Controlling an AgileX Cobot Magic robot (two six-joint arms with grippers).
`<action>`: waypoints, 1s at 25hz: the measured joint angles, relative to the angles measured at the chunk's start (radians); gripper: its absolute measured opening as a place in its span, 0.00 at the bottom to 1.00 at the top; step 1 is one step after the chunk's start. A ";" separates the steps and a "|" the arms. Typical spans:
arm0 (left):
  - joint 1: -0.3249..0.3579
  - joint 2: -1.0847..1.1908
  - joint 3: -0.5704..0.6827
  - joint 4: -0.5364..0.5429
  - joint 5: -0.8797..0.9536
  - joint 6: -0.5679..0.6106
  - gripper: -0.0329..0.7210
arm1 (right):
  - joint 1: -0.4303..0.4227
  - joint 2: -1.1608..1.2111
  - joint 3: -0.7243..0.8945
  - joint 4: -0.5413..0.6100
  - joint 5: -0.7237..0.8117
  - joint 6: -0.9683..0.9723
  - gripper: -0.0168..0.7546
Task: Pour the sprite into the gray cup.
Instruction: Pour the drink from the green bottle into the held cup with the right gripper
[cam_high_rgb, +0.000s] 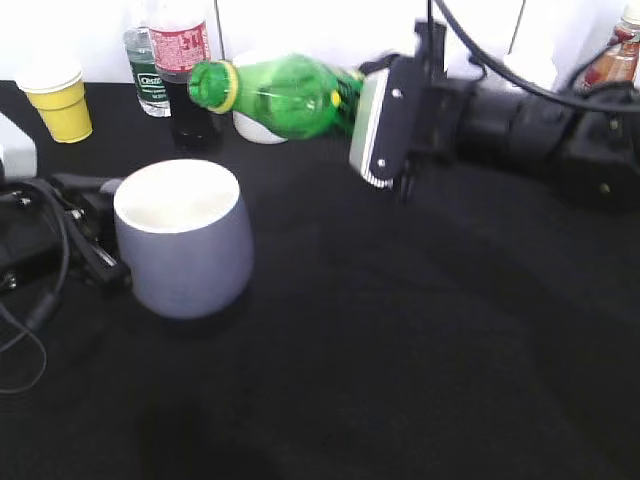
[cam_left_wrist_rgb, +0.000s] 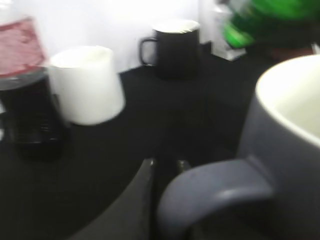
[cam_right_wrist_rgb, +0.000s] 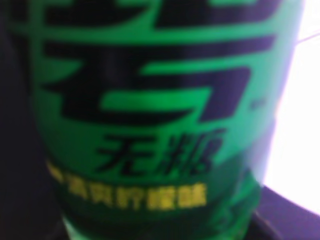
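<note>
Right pincer (cam_high_rgb: 372, 125) clamped round sprite (cam_high_rgb: 290, 95), tipped sideways above gray cup (cam_high_rgb: 185, 250).

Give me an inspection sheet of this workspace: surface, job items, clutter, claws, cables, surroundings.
Surface: black tabletop.
Job's things: sprite tipped about level, mouth toward the gray cup, apart from it; no liquid seen falling.
Clutter: cola bottle, small clear bottle, yellow paper cup, black mug, white cup.
Claws: right claw shut on the sprite; left claw at the cup's handle, grip unclear.
Cables: black leads at left and over the right arm.
Surroundings: white wall.
</note>
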 joint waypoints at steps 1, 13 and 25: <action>0.000 0.000 0.000 0.001 0.009 0.000 0.14 | 0.000 0.000 -0.009 0.000 0.000 -0.041 0.56; 0.000 0.000 0.000 0.052 0.019 -0.002 0.14 | 0.000 0.000 -0.014 0.099 -0.131 -0.421 0.56; 0.000 0.000 0.000 0.055 -0.013 -0.003 0.14 | 0.000 0.000 -0.015 0.199 -0.199 -0.577 0.56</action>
